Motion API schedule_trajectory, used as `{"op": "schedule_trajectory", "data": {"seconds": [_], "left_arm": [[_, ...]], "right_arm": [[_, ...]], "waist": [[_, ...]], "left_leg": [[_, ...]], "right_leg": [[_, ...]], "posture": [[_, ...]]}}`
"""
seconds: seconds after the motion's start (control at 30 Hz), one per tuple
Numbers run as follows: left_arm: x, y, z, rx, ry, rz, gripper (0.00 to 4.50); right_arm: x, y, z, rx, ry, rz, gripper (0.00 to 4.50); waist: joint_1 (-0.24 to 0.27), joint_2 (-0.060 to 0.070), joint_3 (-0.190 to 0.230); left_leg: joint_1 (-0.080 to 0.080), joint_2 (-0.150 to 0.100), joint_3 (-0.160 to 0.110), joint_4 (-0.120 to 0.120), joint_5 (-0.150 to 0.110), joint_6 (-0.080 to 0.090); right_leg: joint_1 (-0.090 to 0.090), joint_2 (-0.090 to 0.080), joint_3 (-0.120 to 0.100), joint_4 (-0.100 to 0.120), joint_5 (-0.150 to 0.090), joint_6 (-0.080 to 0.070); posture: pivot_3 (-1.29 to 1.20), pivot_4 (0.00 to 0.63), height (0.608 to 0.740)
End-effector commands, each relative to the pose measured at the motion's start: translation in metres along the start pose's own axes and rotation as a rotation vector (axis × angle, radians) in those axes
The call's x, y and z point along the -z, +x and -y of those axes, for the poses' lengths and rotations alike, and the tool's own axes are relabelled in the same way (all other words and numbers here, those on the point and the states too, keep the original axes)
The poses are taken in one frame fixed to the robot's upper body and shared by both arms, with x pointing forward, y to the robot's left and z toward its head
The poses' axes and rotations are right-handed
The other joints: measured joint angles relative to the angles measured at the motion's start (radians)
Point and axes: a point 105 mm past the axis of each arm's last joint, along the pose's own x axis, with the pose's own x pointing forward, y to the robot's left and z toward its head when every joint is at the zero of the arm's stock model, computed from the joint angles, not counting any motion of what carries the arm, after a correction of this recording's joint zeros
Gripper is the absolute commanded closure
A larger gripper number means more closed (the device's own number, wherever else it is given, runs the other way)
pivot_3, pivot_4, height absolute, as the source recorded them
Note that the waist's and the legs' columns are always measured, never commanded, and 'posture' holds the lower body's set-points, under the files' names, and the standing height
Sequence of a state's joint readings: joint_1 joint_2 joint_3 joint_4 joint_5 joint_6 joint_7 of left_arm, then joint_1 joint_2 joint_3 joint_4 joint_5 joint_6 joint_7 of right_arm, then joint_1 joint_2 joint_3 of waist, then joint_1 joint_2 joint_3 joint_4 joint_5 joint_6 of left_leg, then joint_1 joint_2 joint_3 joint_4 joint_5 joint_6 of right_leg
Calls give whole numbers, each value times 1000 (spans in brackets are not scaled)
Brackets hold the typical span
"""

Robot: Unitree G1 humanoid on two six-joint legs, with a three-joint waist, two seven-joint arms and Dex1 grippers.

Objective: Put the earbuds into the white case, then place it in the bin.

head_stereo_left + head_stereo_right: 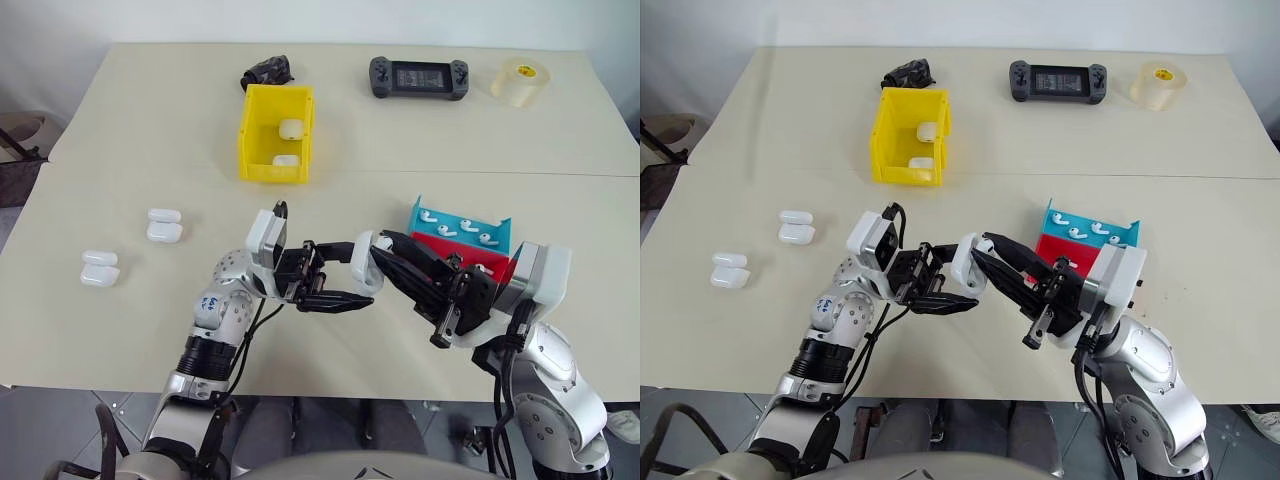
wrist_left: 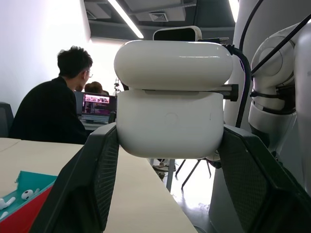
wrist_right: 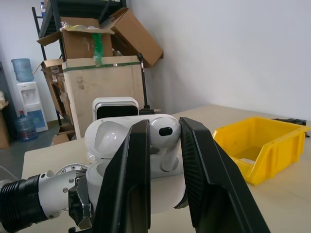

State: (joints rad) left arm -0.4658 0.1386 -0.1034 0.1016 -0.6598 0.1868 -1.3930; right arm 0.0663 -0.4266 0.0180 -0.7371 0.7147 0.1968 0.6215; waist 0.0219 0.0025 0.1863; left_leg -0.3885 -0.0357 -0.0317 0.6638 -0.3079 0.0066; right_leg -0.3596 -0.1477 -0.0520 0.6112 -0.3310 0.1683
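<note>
Fingers of my left gripper (image 1: 335,298) clamp the open white case (image 2: 170,121), held up well short of the bin (image 1: 276,133); my right gripper (image 3: 163,145) pinches one earbud (image 3: 164,132) right at its cavity. Seating it remains, I judge (then closing and binning); two cases already lie inside.

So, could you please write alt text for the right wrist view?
Two black fingers pinch a white earbud just above the open white case held by the left gripper. A yellow bin sits on the table behind.
</note>
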Motion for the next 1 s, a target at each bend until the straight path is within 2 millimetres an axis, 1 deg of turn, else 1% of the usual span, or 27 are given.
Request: {"op": "schedule_trajectory", "data": {"seconds": [0.03, 0.17, 0.2, 0.23, 0.27, 0.3, 0.5, 0.57, 0.67, 0.7, 0.77, 0.8, 0.87, 0.93, 0.97, 1.0], "left_arm": [[-19, 6, -3, 13, 93, 54, 1757], [-18, 6, -2, 14, 95, 54, 1757], [-18, 6, -2, 15, 95, 54, 1757], [-18, 6, -2, 15, 95, 54, 1757], [-18, 6, -1, 15, 96, 54, 1757], [-18, 6, -1, 15, 96, 55, 1757], [-17, 6, -1, 10, 98, 59, 1757], [-16, 5, -1, 4, 100, 57, 1757], [-13, 0, 0, -5, 104, 38, 1757], [-11, -4, 2, -12, 105, 25, 1757], [-7, -13, 6, -22, 113, -7, 1757], [-6, -17, 8, -27, 119, -17, 1757], [-5, -19, 10, -32, 125, -20, 1757], [-4, -20, 14, -33, 131, -18, 1757], [-3, -20, 16, -35, 133, -18, 1757], [-2, -20, 17, -35, 135, -18, 1757]], "right_arm": [[10, -5, 2, 4, 40, -56, 3997], [7, -4, 3, 2, 31, -52, 3997], [6, -4, 4, 1, 21, -50, 3265], [5, -4, 5, 1, 10, -48, 3043], [3, -4, 5, -1, 3, -47, 2677], [2, -3, 5, -6, 0, -46, 2418], [-5, -4, 6, -21, -25, -44, 2418], [-8, -7, 7, -20, -29, -46, 2418], [-15, -25, 16, 25, -23, -78, 2418], [-17, -38, 25, 73, -58, -111, 2241], [-20, -71, 41, 147, -136, -227, 1859], [-22, -86, 46, 174, -153, -279, 1490], [-24, -101, 51, 195, -157, -326, 826], [-22, -123, 59, 236, -153, -392, 150], [-21, -136, 66, 262, -187, -431, 25], [-21, -144, 70, 276, -213, -456, 25]], "waist": [[0, 0, 0], [0, 0, 0], [1, 0, 0], [1, 0, 0], [0, 0, 0], [0, 0, 0], [1, 0, 0], [1, 0, 0], [5, 0, 0], [6, 0, 0], [6, 0, 0], [6, 0, 0], [3, 0, 0], [2, 0, 0], [2, 0, 0], [3, 0, 0]], "left_leg": [[0, 0, 0, 0, 0, 0], [0, 0, 0, 0, 0, 0], [0, 0, 0, 0, 0, 0], [0, 0, 0, 0, 0, 0], [0, 0, 0, 0, 0, 0], [0, 0, 0, 0, 0, 0], [0, 0, 0, 0, 0, 0], [0, 0, 0, 0, 0, 0], [0, 0, 0, 0, 0, 0], [-1, -1, 0, 0, 0, 0], [-1, -1, 0, 0, -1, 1], [-1, -1, 1, 0, -1, 2], [0, -1, 2, 0, -2, 3], [0, 0, 3, 0, -2, 3], [1, 0, 3, 0, -2, 3], [1, 0, 3, 0, -2, 3]], "right_leg": [[0, 0, 0, 0, 0, 0], [0, 0, 0, 0, 0, 0], [0, 0, 0, 0, 0, 0], [0, 0, 0, 0, 0, 0], [0, 0, 0, 0, 0, 0], [0, 0, 0, 0, 0, 0], [0, 0, 0, -1, 0, 0], [0, 0, 0, -1, 0, 0], [1, 0, 0, -1, 0, 0], [1, -1, -1, -1, 0, 0], [1, -1, -1, -2, 0, 0], [2, -1, -1, -3, 0, 0], [3, -1, -1, -4, 0, 1], [3, -1, -1, -5, 0, 1], [3, -1, -1, -4, 0, 1], [3, -1, -1, -5, 0, 1]], "posture": [[0, 150, 740], [0, 150, 740], [0, 150, 740], [0, 150, 740], [0, 150, 740], [0, 150, 740], [0, 150, 740], [0, 150, 740], [0, 150, 740], [0, 150, 740], [0, 150, 740], [0, 150, 740], [0, 150, 740], [0, 150, 740], [0, 150, 740], [0, 150, 740]]}}
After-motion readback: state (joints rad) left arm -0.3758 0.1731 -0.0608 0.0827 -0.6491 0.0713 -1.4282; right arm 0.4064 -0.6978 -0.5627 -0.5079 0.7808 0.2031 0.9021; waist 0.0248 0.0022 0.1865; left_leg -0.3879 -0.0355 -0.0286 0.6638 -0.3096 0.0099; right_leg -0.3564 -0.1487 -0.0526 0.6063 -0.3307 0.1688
